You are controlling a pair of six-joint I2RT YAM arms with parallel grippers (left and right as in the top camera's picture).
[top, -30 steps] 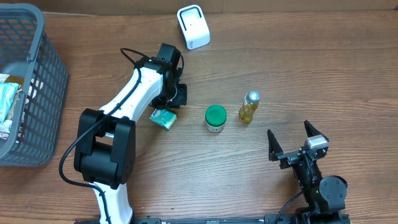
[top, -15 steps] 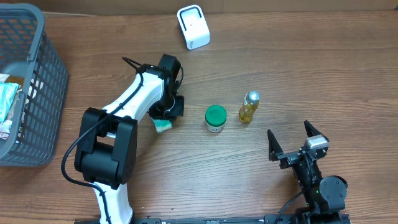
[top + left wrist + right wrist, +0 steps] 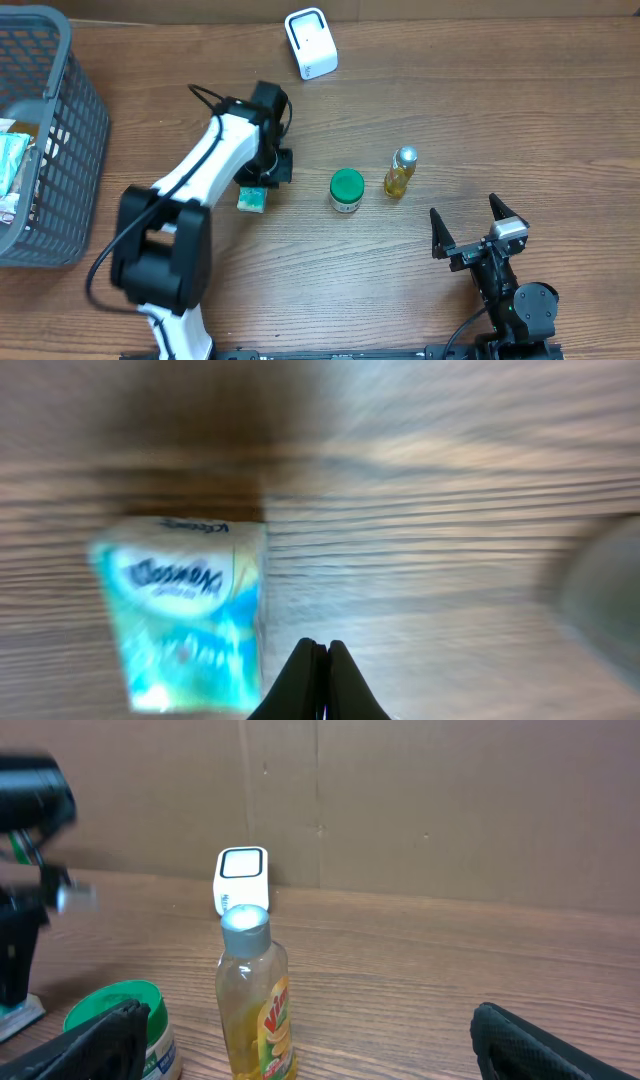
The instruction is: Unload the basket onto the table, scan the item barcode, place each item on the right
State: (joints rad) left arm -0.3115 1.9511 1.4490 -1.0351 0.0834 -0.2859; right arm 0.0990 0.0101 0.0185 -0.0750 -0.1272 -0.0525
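Near the middle of the wooden table [image 3: 500,110], a small teal-and-white tissue pack [image 3: 252,198] lies flat, just beside the left gripper [image 3: 319,660]. That gripper's fingers are pressed together on nothing. The blurred wrist view puts the pack just left of the closed tips; whether they touch cannot be told. To the pack's right stand a green-lidded jar [image 3: 347,189] and a yellow liquid bottle [image 3: 399,172]. The white barcode scanner [image 3: 311,43] sits at the far edge. The right gripper [image 3: 464,215] rests near the front edge, jaws spread wide and empty. A grey basket [image 3: 85,110] stands at the left.
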